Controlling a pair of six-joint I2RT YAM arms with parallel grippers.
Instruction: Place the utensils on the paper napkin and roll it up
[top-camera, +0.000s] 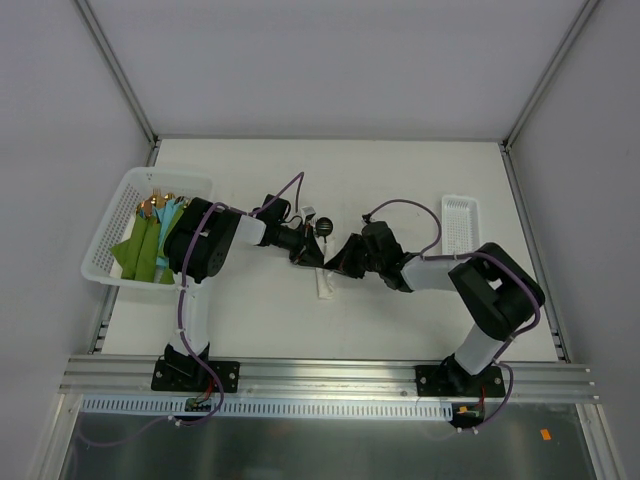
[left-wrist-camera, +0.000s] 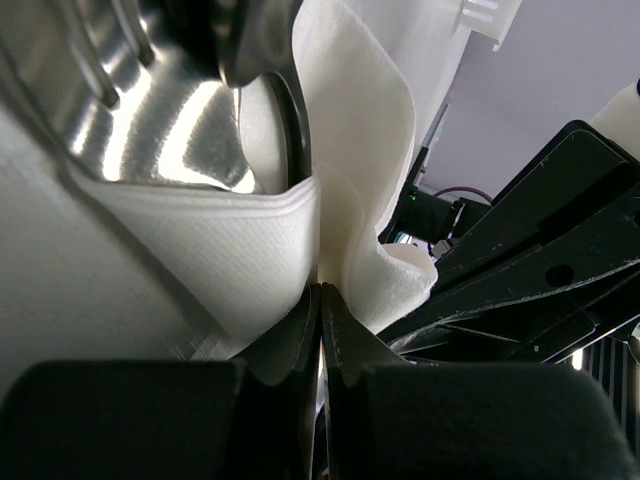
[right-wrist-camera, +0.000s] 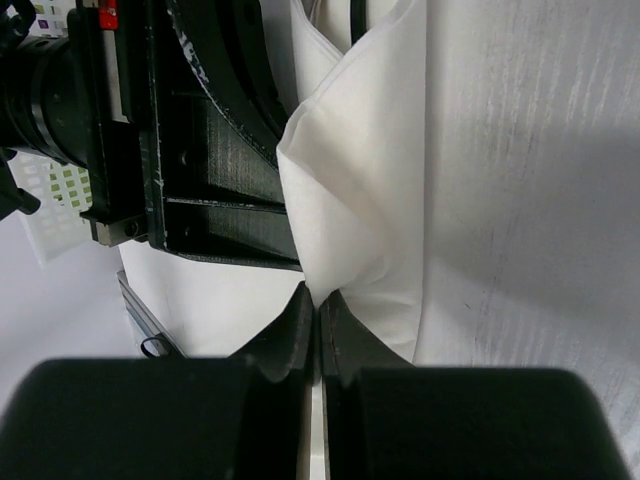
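**A:** Left gripper (left-wrist-camera: 320, 300), what's it got?

**B:** Fingers pressed tight together, w/ a fold of the napkin (left-wrist-camera: 250, 240) pinched betw. them. No gap showing.

**A:** And the right gripper (right-wrist-camera: 317, 305)?

**B:** Same: tips closed hard, nipping a lower corner of the napkin. The paper rises from the pinch in a loose, creased flap.

**A:** How do the two stand?

**B:** Nose to nose, very close. Each wrist cam shows the other's black body just beside the paper.

**A:** The utensils (left-wrist-camera: 170, 120)?

**B:** Inside the fold. Left wrist cam shows shiny dark metal, thin tines top left and a curved rim alongside, w/ a doubled paper edge wrapped under them. Can't separate fork from spoon there.

**A:** Where's it all sitting?

**B:** Mid table (top-camera: 400, 180), per the top cam. The napkin is a narrow white strip betw. the grippers, running near-to-far, w/ a dark round end past its far end.

**A:** Anything else?

**B:** White basket (top-camera: 100, 235) at the left edge w/ green cloths (top-camera: 140, 250) in it, well apart. A small white tray (top-camera: 459, 203) sits to the right.
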